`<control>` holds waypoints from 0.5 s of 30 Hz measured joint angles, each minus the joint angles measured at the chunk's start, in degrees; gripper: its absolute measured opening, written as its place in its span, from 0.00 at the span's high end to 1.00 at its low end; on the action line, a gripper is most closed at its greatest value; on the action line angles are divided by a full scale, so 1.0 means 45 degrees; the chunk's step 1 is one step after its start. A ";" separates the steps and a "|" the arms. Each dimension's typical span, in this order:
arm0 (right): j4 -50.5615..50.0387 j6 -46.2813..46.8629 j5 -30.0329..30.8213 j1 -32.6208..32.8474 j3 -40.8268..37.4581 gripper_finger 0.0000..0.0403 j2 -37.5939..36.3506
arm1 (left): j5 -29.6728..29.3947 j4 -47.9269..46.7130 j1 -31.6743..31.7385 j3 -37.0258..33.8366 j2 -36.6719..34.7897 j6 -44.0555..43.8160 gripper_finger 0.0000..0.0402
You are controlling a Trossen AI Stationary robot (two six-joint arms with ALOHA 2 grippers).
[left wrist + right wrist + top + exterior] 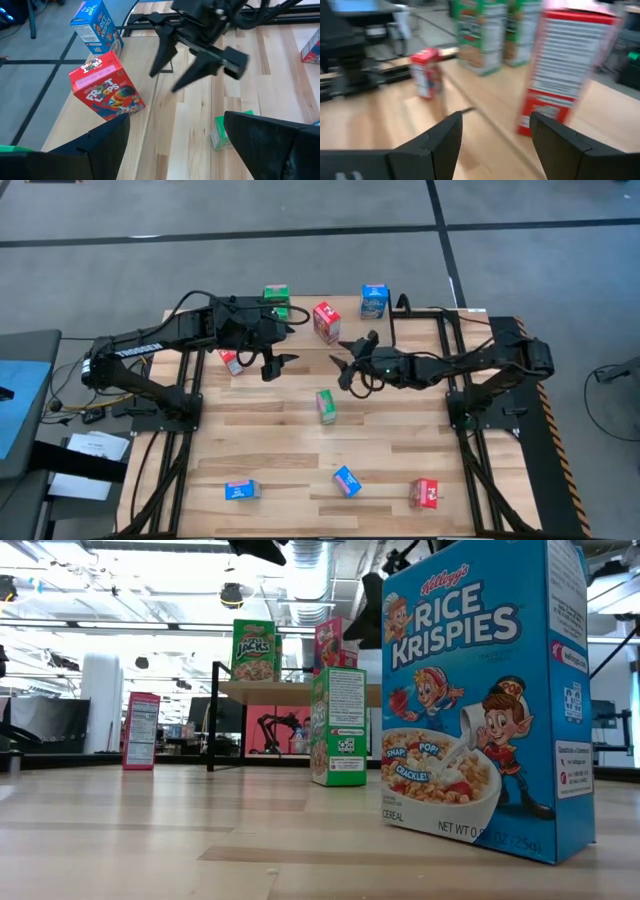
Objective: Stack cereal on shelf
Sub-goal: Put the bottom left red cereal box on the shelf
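The shelf stands at the table's far side. On it stand two green cereal boxes, a red one and a blue one. My left gripper hangs open above the table, just near of the shelf's left half, with nothing between its fingers. My right gripper is open too and holds nothing. It points toward the left arm, with the red box close ahead of its fingers. A green box stands on the table near of both grippers.
More cereal boxes are on the table: a red one below the left arm, and a blue one, another blue one and a red one along the near edge. Bare wood lies between these and the grippers.
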 joint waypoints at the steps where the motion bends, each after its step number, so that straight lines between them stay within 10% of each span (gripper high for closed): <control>1: 0.0257 -0.0220 -0.0284 0.0029 0.0004 0.36 0.0137 | 0.0000 0.0000 -0.0001 0.0000 0.0000 0.0002 0.22; 15: 0.3393 -0.0711 -0.0765 -0.0149 0.0108 0.36 0.2586 | 0.0000 -0.0005 0.0001 0.0000 0.0000 0.0005 0.22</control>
